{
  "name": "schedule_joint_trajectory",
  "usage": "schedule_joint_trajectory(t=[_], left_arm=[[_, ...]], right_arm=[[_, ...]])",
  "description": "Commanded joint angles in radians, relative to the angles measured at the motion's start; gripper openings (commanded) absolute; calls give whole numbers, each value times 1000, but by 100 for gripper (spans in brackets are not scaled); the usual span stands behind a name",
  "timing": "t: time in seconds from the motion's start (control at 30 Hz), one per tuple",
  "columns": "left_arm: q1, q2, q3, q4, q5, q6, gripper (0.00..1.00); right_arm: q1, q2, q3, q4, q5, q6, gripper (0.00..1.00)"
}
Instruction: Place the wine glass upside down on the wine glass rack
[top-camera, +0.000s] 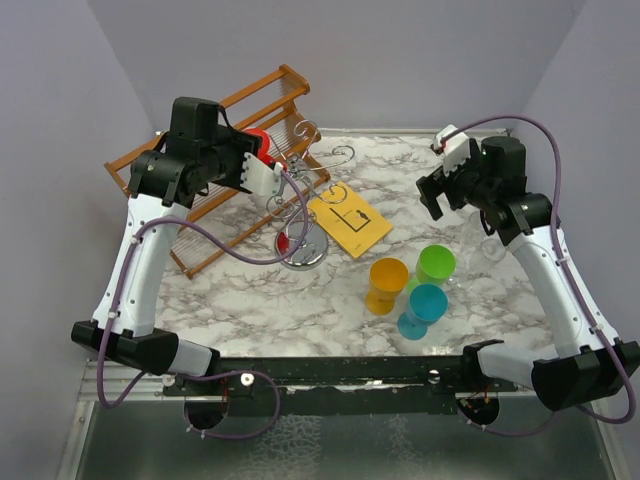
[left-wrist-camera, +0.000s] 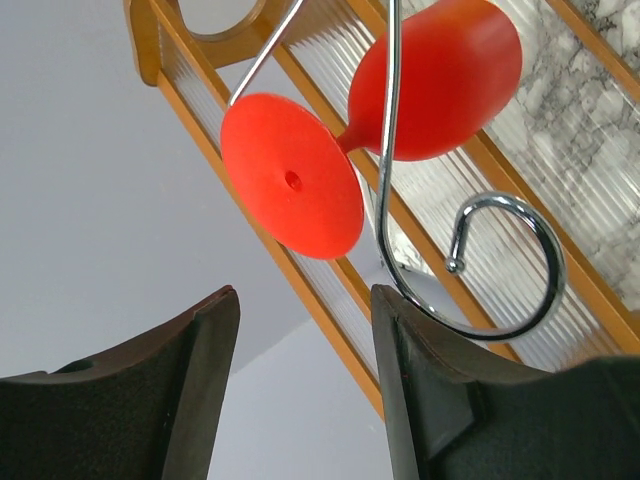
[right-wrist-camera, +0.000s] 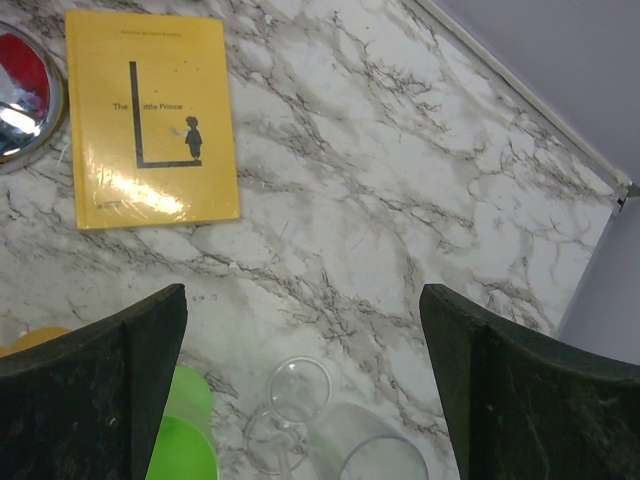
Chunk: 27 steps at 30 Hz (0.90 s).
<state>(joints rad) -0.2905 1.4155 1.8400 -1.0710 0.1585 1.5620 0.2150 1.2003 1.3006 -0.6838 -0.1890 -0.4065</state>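
The left gripper (left-wrist-camera: 305, 300) has its jaws partly apart with nothing between them. Just ahead of its fingertips, apart from them, the red wine glass (left-wrist-camera: 440, 75) hangs on the wine glass rack (left-wrist-camera: 540, 290). Its stem is caught in one of the wire arms, its flat foot faces the gripper and its bowl points away beyond the wire. Behind the glass, farther from the gripper, is the slatted wooden rack (top-camera: 230, 100). The glass is opaque and glossy, so it is probably light, stiff plastic that is slick under rubber pads. If it needs reseating, the stem just behind the foot looks like the surest hold, because the round bowl could squirt out of a pinch. The thin wire arm will likely spring and sway if nudged, so any contact should be gentle. Farther right, the right gripper (right-wrist-camera: 303, 300) is wide open and empty. The yellow book (right-wrist-camera: 155, 115) lies ahead of it to its left. A clear wine glass (right-wrist-camera: 300, 390) sits just below its fingers, with a green cup (right-wrist-camera: 185, 440) beside the left finger.
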Motion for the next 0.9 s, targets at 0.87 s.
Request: schedule_joint_trajectory(t=[0.87], left_arm=[[-7, -39, -25, 492, -421, -370, 99]], right_arm=[[3, 29, -39, -458, -92, -356, 67]])
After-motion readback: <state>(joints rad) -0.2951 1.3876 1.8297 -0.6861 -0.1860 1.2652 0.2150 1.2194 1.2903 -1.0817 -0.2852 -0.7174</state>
